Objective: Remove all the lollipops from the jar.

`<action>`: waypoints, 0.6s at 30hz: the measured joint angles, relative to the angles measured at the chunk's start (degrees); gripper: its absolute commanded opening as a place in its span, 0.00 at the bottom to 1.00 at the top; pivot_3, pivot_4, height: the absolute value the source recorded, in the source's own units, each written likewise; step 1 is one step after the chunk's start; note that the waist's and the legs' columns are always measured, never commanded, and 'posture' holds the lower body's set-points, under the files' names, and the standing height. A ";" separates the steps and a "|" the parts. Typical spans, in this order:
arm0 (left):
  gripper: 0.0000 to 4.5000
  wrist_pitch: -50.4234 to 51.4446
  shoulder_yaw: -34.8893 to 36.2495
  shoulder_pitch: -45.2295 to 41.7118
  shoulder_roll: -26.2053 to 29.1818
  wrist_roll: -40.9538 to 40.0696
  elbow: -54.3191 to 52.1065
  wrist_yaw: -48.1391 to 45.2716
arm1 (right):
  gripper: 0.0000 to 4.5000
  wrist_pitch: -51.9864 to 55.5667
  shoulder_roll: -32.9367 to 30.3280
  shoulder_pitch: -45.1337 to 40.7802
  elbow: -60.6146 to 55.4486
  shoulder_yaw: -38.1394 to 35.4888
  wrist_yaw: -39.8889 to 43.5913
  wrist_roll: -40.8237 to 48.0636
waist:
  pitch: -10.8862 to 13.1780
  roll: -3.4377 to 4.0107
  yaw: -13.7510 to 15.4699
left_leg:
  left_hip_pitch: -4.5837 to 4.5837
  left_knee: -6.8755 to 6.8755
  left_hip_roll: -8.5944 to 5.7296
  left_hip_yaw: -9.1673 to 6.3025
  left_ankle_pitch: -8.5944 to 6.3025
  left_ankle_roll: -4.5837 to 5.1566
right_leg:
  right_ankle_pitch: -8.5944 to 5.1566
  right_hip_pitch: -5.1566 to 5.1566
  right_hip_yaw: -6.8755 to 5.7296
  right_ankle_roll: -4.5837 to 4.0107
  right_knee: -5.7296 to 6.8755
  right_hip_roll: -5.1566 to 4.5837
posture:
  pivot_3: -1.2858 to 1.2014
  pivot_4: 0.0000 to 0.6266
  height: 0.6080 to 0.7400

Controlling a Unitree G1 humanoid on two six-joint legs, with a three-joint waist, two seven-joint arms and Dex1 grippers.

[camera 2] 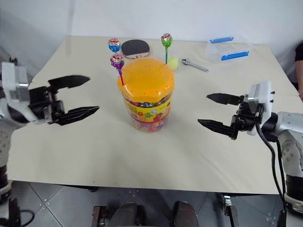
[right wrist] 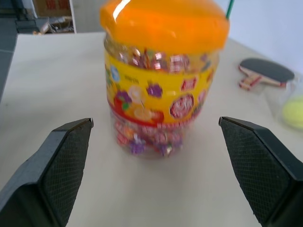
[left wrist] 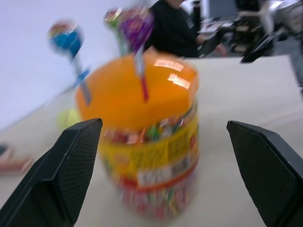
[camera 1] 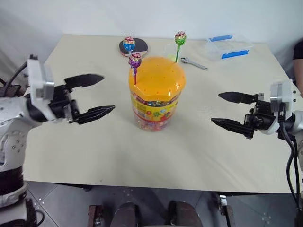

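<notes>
The jar [camera 1: 156,94] stands upright near the middle of the table [camera 1: 94,151], its orange lid [camera 1: 156,75] on. 3 lollipops stick up from the lid on their sticks: a purple one [camera 1: 135,60] at the near left edge, a blue one [camera 1: 129,44] behind it, and a green one [camera 1: 180,38] toward the back right. The tub below is packed with wrapped sweets behind a yellow-red label.

The left gripper [camera 1: 97,94] hangs to the left of the jar, fingers spread wide apart, holding nothing and well clear of the tub. The right gripper [camera 1: 228,109] hangs on the opposite side, also spread wide and empty, pointing in at the jar. The jar sits between the 2.

Behind the jar lie a paddle [camera 1: 139,46], a wrench [camera 1: 193,63] and a clear box [camera 1: 227,47] with blue clips. A yellow ball [right wrist: 293,112] rests near the paddle.
</notes>
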 measured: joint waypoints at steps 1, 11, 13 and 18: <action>1.00 -0.08 -1.48 -1.69 -1.04 0.18 1.08 0.03 | 0.99 0.36 0.02 0.01 -0.46 -0.23 -0.81 0.61 | 0.00 0.00 0.13 | 0.00 0.00 0.00 0.01 0.00 0.00 | 0.00 0.00 0.00 0.00 0.01 0.00 | 0.52 0.24 1.00; 0.87 -2.96 -7.48 -11.63 -7.65 3.09 10.01 -1.46 | 1.00 1.02 1.00 2.31 -4.05 -2.23 -6.11 3.07 | 0.03 -0.05 0.51 | -0.02 0.07 -0.02 0.01 0.00 0.00 | 0.00 0.00 -0.02 0.00 0.00 0.01 | 0.52 0.24 1.00; 0.75 -3.47 -8.39 -12.47 -8.33 3.32 11.24 -2.42 | 1.00 0.93 1.02 2.95 -4.34 -2.54 -6.78 3.09 | 0.04 -0.06 0.52 | -0.04 0.07 -0.02 -0.01 0.00 0.00 | 0.00 0.00 -0.03 0.00 0.01 0.01 | 0.52 0.24 1.00; 0.39 -4.41 -10.89 -13.82 -9.88 4.78 13.93 -4.94 | 1.00 0.34 1.06 3.78 -4.50 -2.71 -7.93 3.14 | 0.04 -0.07 0.48 | -0.03 0.08 -0.02 0.00 0.00 0.01 | 0.00 0.00 -0.04 0.00 0.03 0.01 | 0.52 0.24 1.00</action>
